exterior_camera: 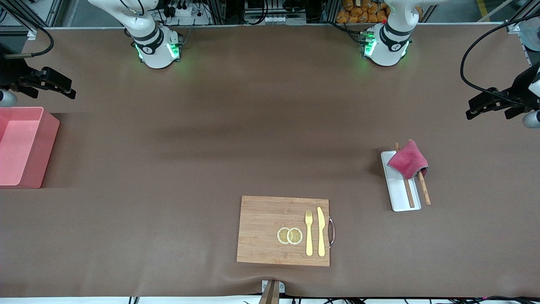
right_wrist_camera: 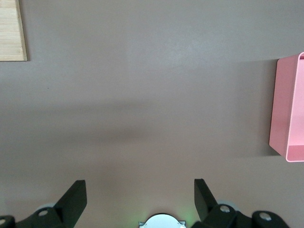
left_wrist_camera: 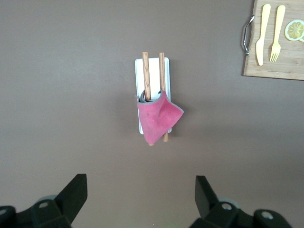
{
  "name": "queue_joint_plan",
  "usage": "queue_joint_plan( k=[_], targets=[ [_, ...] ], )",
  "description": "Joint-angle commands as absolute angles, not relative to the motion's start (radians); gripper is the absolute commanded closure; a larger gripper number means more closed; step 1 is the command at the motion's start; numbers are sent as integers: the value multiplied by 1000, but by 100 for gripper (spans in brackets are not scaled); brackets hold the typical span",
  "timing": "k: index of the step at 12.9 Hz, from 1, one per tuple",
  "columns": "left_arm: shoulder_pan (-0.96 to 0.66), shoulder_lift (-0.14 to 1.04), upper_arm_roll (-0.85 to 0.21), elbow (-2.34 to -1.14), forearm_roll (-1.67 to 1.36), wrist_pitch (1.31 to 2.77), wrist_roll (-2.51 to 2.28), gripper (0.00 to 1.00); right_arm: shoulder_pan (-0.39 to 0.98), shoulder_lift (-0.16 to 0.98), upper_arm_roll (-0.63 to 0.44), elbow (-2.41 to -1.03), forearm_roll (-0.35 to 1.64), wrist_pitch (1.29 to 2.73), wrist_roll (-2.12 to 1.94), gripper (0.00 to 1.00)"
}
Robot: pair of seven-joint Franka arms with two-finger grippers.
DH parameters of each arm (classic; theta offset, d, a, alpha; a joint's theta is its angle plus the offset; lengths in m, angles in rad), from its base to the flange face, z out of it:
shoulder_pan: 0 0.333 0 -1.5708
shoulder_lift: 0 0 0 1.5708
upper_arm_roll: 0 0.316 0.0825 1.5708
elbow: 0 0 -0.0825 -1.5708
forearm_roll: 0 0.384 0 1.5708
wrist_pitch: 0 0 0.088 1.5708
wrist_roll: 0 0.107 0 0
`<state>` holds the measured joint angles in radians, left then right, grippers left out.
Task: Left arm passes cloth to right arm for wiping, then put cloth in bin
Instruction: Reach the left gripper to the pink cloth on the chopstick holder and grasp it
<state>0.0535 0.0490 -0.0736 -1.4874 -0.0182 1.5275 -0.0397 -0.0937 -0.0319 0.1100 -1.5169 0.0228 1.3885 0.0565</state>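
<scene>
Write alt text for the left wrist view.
A magenta cloth lies draped over two wooden chopsticks on a small white tray, on a brown table. The open left gripper hangs above it, empty. At the picture's corner is a wooden board with a yellow knife, fork and lemon slice.

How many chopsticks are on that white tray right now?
2: both chopsticks lie side by side along the white tray, their farther ends under the cloth. More might be hidden there.
</scene>
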Motion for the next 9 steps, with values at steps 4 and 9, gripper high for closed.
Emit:
queue_joint_plan(
  k=[4,9],
  targets=[
    [60,60,-78,-1440,8,1459,-38,0,-100,-31,118,-1503,20,1379,71,0],
    [90,48,-83,-1567,6,1533,-48,0,-91,-31,123,-1500,23,1379,71,0]
  ],
)
